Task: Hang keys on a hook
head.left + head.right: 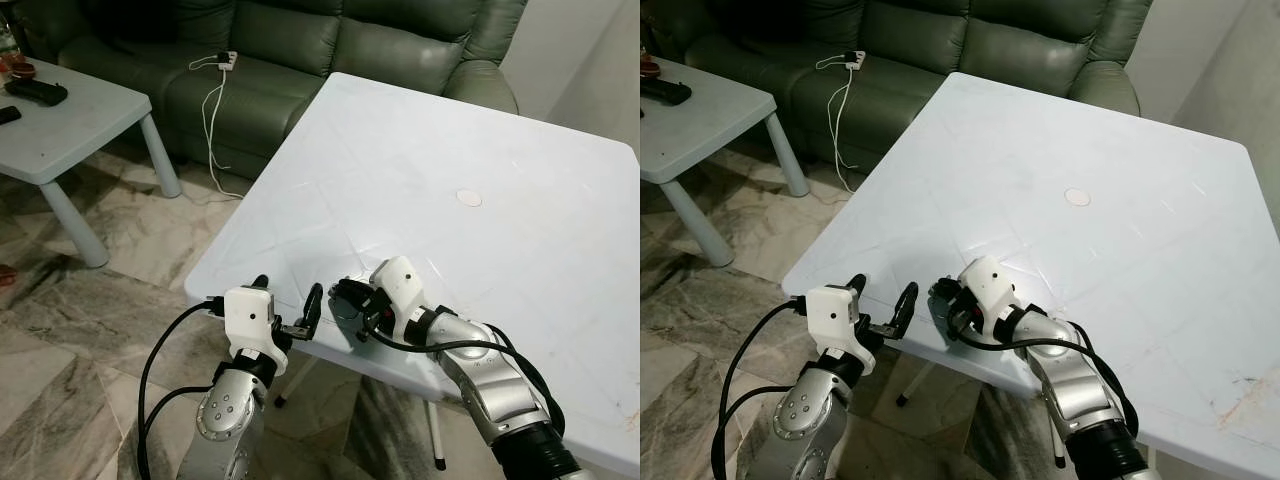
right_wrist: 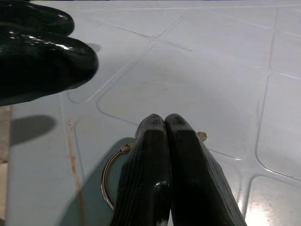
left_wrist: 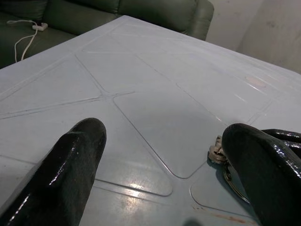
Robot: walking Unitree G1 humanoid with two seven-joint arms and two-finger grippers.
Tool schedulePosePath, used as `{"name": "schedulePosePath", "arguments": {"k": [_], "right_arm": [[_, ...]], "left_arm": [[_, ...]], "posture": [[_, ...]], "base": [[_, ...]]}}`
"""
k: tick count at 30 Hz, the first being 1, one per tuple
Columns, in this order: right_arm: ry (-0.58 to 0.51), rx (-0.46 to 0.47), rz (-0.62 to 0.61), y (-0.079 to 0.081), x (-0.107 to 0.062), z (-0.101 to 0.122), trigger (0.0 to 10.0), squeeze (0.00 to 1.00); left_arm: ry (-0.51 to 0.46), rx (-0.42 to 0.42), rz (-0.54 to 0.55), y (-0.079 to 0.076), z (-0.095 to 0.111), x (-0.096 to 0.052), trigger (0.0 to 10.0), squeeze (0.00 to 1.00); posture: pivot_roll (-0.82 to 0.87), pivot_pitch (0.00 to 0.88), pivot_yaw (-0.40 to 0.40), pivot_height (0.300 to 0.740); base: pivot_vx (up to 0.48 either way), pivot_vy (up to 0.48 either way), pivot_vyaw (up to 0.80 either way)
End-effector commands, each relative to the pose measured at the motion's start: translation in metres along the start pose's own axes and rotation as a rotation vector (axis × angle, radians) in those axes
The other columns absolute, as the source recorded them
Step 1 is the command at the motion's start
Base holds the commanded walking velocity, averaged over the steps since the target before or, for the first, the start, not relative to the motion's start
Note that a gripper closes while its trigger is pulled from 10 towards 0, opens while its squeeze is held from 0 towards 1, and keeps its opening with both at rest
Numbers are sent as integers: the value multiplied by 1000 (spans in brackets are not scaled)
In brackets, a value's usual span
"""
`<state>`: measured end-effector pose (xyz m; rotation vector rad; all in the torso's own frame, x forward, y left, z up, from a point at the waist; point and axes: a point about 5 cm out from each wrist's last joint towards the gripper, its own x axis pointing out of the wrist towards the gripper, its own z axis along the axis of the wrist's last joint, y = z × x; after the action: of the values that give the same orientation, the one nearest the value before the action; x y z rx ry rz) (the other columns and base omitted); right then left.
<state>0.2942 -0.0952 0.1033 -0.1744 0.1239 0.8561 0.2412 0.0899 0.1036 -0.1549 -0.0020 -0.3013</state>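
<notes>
A bunch of keys (image 3: 217, 153) on a metal ring (image 2: 109, 181) lies on the white table (image 1: 450, 150) close to its near edge. My right gripper (image 1: 345, 298) rests low over the keys with its fingers (image 2: 164, 141) pressed together; the ring and a brass key tip (image 2: 202, 136) stick out from under them. I cannot make out whether the fingers pinch the ring. My left gripper (image 1: 288, 300) is open at the table's edge, just left of the right gripper. One of its fingers (image 3: 263, 165) is right next to the keys.
A small round white disc (image 1: 468, 198) lies mid-table. Behind the table is a green sofa (image 1: 300, 50) with a white cable and power strip (image 1: 222, 63). To the left, a low grey table (image 1: 70, 120) holds dark items. The marble floor (image 1: 120, 290) lies between them.
</notes>
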Motion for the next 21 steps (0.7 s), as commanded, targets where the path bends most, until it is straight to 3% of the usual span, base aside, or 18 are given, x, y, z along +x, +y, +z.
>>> {"name": "schedulePosePath", "arguments": {"k": [1,2,3,9,10,12,13,18,20,21], "right_arm": [[11,2,25,2,-2,-2,10000,0],[9,-1,25,2,-3,-1,10000,0],[6,10,22,2,-3,-1,10000,1000],[24,-6,26,3,-2,-2,10000,1000],[19,-16,39,4,-2,-2,10000,192],[22,-23,23,4,-1,-2,10000,192],[16,-23,33,4,-2,-2,10000,118],[12,-22,51,6,-3,-2,10000,114],[11,-14,48,6,-4,-2,9569,110],[6,-14,36,6,-4,-2,6431,110]], "left_arm": [[-16,-26,-1,-6,2,2,10000,0],[-16,-26,-1,-6,2,2,10000,0],[-16,-26,0,-6,2,2,10000,0],[-16,-27,0,-7,2,2,10000,0],[-17,-27,-1,-7,2,1,10000,0],[-17,-28,-1,-7,2,2,10000,0],[-17,-28,-1,-7,2,2,10000,0],[-16,-28,-4,-7,2,1,10000,0],[-15,-28,-5,-8,2,1,10000,0],[-15,-29,-5,-8,2,2,10000,0]], "posture": [[15,114,-138,740],[15,114,-138,740],[18,112,-139,740],[18,109,-139,740],[19,107,-140,740],[19,107,-140,740],[19,106,-139,740],[17,106,-138,740],[18,106,-139,740],[18,105,-139,740]], "base": [[0,0,0],[0,0,0],[0,0,0],[0,0,0],[0,0,0],[0,0,0],[0,0,0],[0,0,0],[0,0,0],[0,0,0]]}}
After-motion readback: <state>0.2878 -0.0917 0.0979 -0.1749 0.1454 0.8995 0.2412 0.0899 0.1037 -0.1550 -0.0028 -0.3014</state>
